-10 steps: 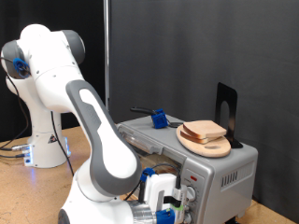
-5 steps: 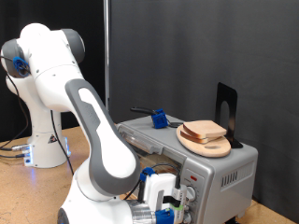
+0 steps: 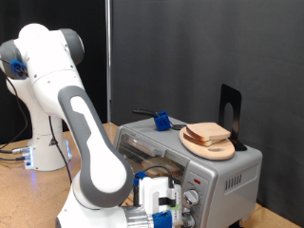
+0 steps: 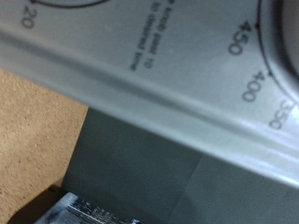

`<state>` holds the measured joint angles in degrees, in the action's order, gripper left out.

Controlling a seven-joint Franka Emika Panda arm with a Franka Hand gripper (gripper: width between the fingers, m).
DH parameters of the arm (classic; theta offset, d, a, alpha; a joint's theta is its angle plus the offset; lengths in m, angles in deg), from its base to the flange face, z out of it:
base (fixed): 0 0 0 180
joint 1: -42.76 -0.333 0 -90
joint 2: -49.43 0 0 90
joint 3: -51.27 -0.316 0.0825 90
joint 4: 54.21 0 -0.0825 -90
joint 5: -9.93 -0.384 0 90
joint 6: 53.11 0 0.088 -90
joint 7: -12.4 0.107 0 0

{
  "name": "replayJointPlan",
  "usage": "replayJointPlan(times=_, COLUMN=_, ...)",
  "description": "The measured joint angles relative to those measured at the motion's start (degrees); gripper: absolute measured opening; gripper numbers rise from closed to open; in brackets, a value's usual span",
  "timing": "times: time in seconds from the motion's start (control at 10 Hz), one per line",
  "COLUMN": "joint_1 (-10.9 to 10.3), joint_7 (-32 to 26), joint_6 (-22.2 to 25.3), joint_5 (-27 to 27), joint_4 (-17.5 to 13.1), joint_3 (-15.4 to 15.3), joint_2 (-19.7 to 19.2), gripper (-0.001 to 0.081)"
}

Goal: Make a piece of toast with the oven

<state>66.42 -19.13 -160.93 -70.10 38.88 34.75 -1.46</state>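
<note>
On the silver oven [image 3: 224, 169], pale, brown-crusted toast [image 3: 207, 133], round board [image 3: 211, 146]

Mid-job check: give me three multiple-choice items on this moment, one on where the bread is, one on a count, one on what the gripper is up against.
1. Where do the bread slices lie?
A. on the round wooden board on top of the oven
B. on the wire rack inside the oven
C. on the table by the robot's base

2. How many slices are on the board?
A. one
B. two
C. four

3. Where is the gripper?
A. raised above the board
B. low, at the oven's knob panel
C. closed on a slice

Answers: 1 A, the stacked slices rest on the board atop the oven. 2 B, two crust edges show in the stack. 3 B, the exterior view shows it at the oven's front, and the wrist view is filled with dial numbers.
</note>
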Motion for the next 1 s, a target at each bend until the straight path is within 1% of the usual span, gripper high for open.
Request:
replayJointPlan(times=0.2, joint_1=0.8, joint_7=-6.4, joint_6=2.1, joint_5=-1.9, joint_4=0.1, joint_3=-0.4, joint_2=-1.0, gripper=0.0217)
replayJointPlan(times=0.4, joint_1=1.7, joint_7=-11.1, joint_6=4.6, joint_5=-3.3, joint_4=-0.5, joint_3=-0.8, joint_2=-2.6, gripper=0.0217)
replayJointPlan(times=0.7, joint_1=2.6, joint_7=-15.7, joint_6=7.6, joint_5=-3.7, joint_4=-1.4, joint_3=-1.0, joint_2=-4.3, gripper=0.0215)
replayJointPlan(times=1.0, joint_1=3.6, joint_7=-18.5, joint_6=11.0, joint_5=-4.3, joint_4=-3.1, joint_3=-1.3, joint_2=-6.3, gripper=0.0215)
